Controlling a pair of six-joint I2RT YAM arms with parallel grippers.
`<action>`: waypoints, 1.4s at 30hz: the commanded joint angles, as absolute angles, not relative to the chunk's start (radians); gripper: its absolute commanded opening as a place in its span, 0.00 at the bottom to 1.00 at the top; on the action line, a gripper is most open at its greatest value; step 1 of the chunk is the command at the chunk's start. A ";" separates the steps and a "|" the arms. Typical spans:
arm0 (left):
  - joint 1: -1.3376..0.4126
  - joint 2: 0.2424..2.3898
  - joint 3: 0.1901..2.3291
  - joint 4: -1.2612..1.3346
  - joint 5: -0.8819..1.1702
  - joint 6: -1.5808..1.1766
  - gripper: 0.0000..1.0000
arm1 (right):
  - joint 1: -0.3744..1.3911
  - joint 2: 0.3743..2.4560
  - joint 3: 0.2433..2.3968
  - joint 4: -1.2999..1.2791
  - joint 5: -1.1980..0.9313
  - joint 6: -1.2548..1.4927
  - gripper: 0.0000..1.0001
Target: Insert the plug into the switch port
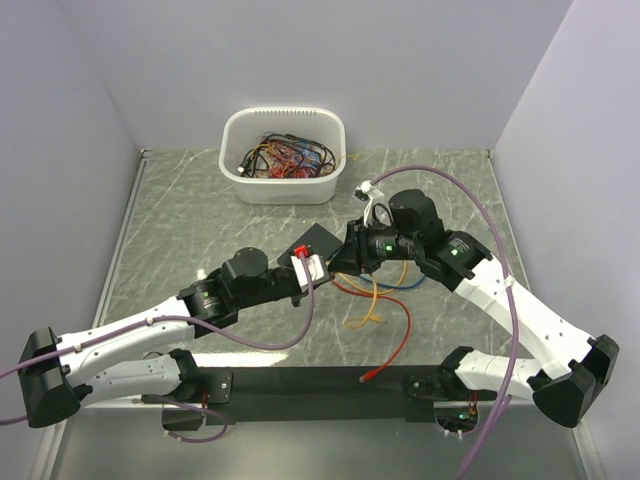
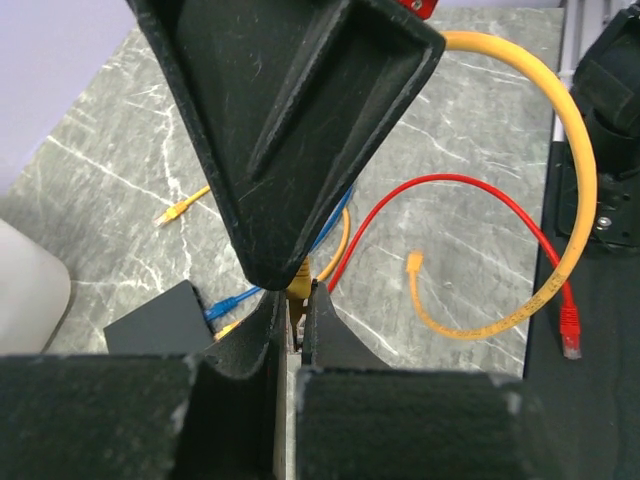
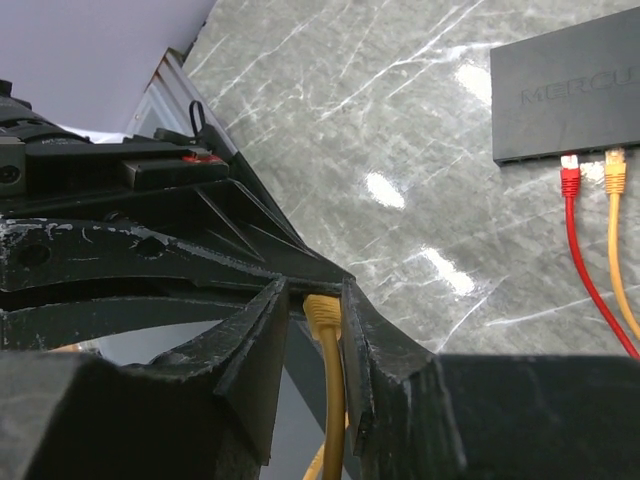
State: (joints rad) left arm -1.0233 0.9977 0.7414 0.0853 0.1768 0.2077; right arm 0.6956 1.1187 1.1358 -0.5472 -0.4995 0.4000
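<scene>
The yellow plug (image 3: 322, 312) is held up above the table between both grippers. My left gripper (image 2: 296, 296) is shut on its tip, where only a sliver of yellow shows. My right gripper (image 3: 316, 290) has a finger on each side of the plug's boot, and a narrow gap remains on the left side. The black switch (image 3: 565, 95) lies flat beyond. Its port edge (image 3: 535, 157) faces me, with a red plug (image 3: 570, 180) and another yellow plug (image 3: 614, 172) seated in it. In the top view the two grippers (image 1: 312, 268) (image 1: 340, 262) meet just in front of the switch (image 1: 322, 238).
A white tub (image 1: 283, 190) of tangled cables stands at the back. Loose red (image 2: 455, 182), yellow (image 2: 575, 150) and blue (image 2: 225, 303) cables lie on the marble table in front of the switch. A red plug end (image 2: 570, 330) rests near the black base rail.
</scene>
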 commanded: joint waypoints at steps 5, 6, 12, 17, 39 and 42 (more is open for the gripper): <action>-1.055 0.997 0.793 0.107 0.064 0.242 0.00 | 0.696 1.081 1.117 -0.557 -0.488 0.408 0.35; -1.061 0.994 0.789 0.112 0.055 0.244 0.01 | 0.696 1.084 1.114 -0.558 -0.489 0.411 0.35; -1.098 0.983 0.776 0.135 0.003 0.256 0.00 | 0.696 1.101 1.111 -0.540 -0.518 0.417 0.29; -1.112 0.980 0.772 0.144 -0.032 0.268 0.00 | 0.696 1.114 1.120 -0.538 -0.537 0.417 0.22; -1.094 0.994 0.701 0.281 -0.393 0.137 0.58 | 0.696 1.020 0.930 -0.403 -0.598 0.469 0.00; -1.086 0.982 0.699 0.284 -0.391 0.140 0.58 | 0.696 1.003 0.908 -0.403 -0.594 0.472 0.00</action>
State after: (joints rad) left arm -1.1191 0.9997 0.6899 0.1734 -0.2562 0.1360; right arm 0.6846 1.0470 0.9390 -0.3328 -0.5117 0.4568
